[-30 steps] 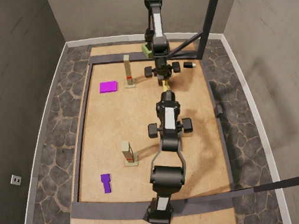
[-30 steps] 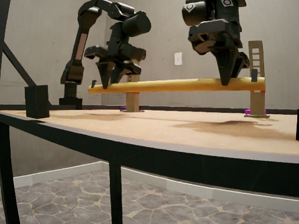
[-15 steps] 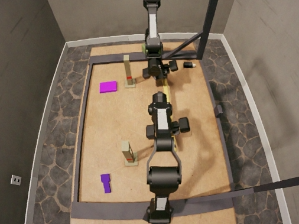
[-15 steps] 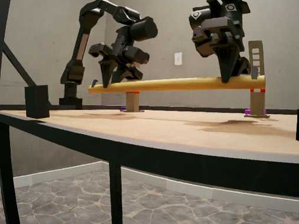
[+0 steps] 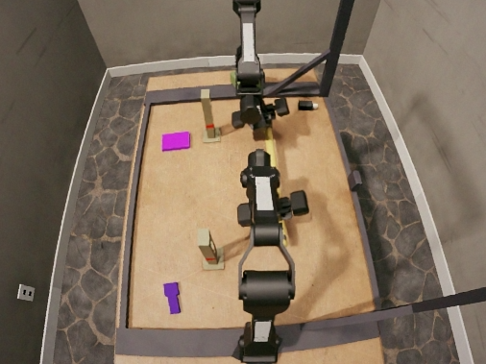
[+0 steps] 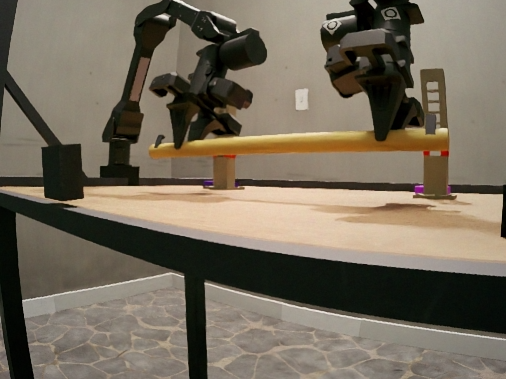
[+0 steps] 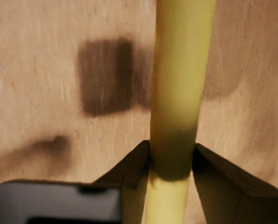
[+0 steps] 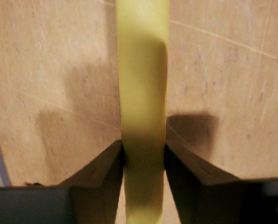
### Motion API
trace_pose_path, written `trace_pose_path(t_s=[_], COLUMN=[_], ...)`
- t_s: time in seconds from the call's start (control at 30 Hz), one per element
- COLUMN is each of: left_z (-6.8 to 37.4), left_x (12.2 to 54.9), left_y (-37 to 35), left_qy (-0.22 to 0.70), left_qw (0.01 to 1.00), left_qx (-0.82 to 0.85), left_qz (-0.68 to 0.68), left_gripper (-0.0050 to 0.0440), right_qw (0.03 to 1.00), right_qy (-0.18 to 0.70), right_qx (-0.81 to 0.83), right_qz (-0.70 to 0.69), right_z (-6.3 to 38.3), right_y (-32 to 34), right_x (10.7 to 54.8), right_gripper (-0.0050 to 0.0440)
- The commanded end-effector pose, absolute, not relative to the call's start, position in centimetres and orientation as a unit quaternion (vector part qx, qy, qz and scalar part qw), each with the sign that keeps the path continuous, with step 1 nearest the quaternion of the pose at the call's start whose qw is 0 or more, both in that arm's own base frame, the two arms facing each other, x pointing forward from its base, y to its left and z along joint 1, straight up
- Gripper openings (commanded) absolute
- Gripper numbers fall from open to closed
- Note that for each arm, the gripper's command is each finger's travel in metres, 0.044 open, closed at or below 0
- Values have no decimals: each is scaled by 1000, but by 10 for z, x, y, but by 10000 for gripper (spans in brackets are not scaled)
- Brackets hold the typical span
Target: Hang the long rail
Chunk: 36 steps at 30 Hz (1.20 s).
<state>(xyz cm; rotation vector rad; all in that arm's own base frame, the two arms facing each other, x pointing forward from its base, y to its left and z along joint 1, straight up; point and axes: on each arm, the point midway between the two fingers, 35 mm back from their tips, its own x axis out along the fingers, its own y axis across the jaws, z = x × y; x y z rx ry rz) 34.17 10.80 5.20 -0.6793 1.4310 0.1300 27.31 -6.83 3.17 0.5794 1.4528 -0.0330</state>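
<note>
Rail (image 5: pixel 272 153) (image 6: pixel 300 143) (image 7: pixel 182 75) (image 8: pixel 144 90), yellow and round, hangs above the table in front of both posts, pinched by the left gripper (image 5: pixel 272 208) (image 6: pixel 185 143) (image 7: pixel 169 148) and the right gripper (image 6: pixel 390 132) (image 8: pixel 143 146). Its long axis runs across both grippers, roughly parallel to the line of posts. Beyond it stand the left-arm post (image 5: pixel 207 248) (image 6: pixel 224 174) and the right-arm post (image 5: pixel 207 110) (image 6: pixel 436 175), each nearer its namesake arm. The coming move turns on that sideways gap: posts lie to the left arm's left (the right arm's right). Both ends should travel together, hooks meeting the red-marked slots; the height looks about right, though the exterior angle makes that uncertain.
</note>
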Motion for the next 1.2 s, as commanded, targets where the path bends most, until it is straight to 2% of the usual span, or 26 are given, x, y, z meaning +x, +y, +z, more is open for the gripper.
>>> trace_pose_path(t_s=[0.0,0.6,1.17], left_z=[58,16,0], left_x=[343,344,343], left_y=[108,109,110], left_qy=[630,630,630], left_qw=[713,713,712], left_qx=[-301,-301,-308], left_qz=[54,54,43], left_gripper=[-50,-50,-50], right_qw=[718,720,721], right_qy=[645,640,639], right_qx=[261,268,270], right_qz=[-13,-7,-6], right_z=[31,-26,-29], right_y=[-70,-71,-71], right_x=[277,278,278], right_gripper=[-50,-50,-50])
